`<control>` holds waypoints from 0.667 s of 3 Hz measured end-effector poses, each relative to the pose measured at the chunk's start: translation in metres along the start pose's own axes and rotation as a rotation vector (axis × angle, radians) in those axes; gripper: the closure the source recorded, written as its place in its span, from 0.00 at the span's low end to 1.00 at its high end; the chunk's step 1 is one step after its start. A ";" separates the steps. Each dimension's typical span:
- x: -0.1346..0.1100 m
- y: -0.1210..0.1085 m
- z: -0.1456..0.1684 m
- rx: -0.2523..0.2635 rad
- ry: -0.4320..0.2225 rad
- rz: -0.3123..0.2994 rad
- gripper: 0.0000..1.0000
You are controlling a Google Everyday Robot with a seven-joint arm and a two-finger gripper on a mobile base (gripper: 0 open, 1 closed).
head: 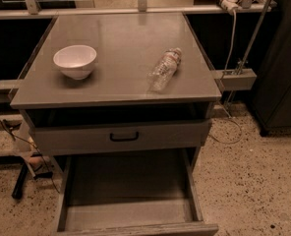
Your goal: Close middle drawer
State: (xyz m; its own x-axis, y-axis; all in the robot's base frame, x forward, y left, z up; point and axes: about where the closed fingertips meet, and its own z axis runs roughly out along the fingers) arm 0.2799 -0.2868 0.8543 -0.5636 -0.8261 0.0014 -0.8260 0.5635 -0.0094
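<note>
The middle drawer (130, 213) is pulled far out at the bottom of the camera view. Its deep plain grey tray is empty. Its low front (135, 228) runs along the frame's bottom edge, and its handle is out of view. Above it, the taller-fronted top drawer (121, 137) with a black loop handle (124, 136) stands slightly out from the cabinet. The gripper is not in view.
A white bowl (75, 60) and a plastic bottle (164, 69) lying on its side rest on the grey cabinet top (121, 38). A dark cabinet (283, 73) stands at the right. Cables and a power strip (224, 1) hang at the back right. The floor is speckled (253, 181).
</note>
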 end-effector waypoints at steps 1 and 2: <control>0.000 0.000 0.000 0.001 -0.001 0.000 1.00; 0.001 0.016 0.040 -0.051 0.010 0.024 1.00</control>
State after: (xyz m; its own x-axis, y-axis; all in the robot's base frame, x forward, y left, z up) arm 0.2665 -0.2788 0.8145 -0.5832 -0.8122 0.0115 -0.8113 0.5831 0.0412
